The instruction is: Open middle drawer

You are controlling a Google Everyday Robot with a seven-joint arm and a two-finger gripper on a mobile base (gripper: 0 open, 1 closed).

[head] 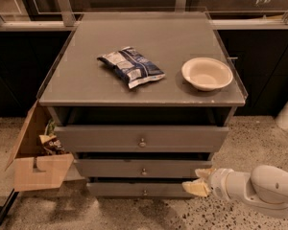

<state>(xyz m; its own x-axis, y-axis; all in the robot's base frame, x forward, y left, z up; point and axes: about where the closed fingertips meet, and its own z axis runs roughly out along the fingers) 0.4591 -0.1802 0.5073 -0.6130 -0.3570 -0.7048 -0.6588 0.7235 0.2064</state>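
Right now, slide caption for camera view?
End effector at the right end of the middle drawer, short of its knob; snack bag and bowl on top.

Tool low in frame, about 5 o'clock, pointing toward 9 o'clock; cream fingers parted. Behind it, white arm near level, running off frame edge at 4 o'clock.
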